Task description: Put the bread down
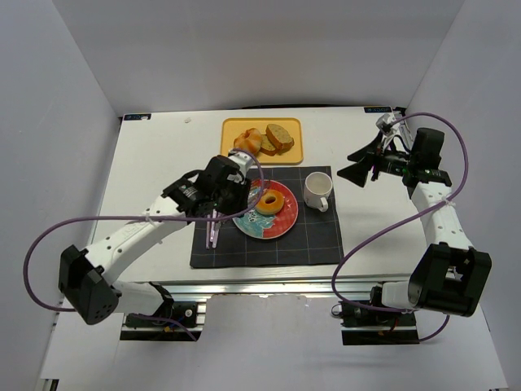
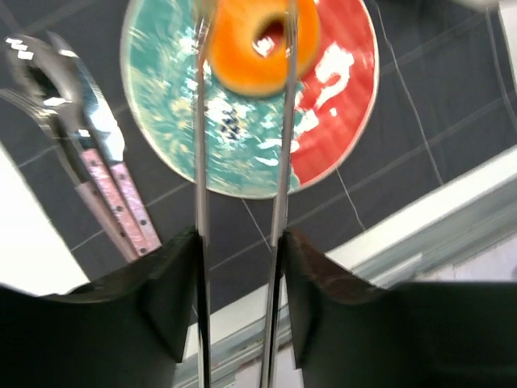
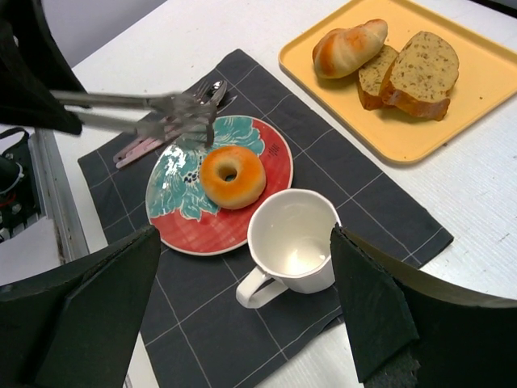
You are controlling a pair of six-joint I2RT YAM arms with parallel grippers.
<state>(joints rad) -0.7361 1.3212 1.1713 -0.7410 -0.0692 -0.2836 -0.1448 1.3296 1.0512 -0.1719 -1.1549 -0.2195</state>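
The bread, a golden-orange ring bagel [image 1: 269, 202], lies on the red and teal plate [image 1: 281, 222]. It also shows in the left wrist view [image 2: 254, 44] and the right wrist view [image 3: 233, 175]. My left gripper [image 1: 221, 186] [image 2: 240, 242] is shut on metal tongs [image 2: 199, 162]. The tongs' tips [image 3: 190, 121] hover over the plate's teal side, just beside the bagel and not gripping it. My right gripper [image 1: 358, 165] [image 3: 242, 234] is open and empty, raised at the far right.
A white cup [image 1: 317, 191] [image 3: 295, 238] stands right of the plate on the dark grid mat [image 1: 269, 248]. Pink-handled cutlery [image 1: 213, 230] [image 2: 97, 170] lies left of the plate. A yellow tray [image 1: 232, 130] [image 3: 468, 105] at the back holds a bun and bread slices.
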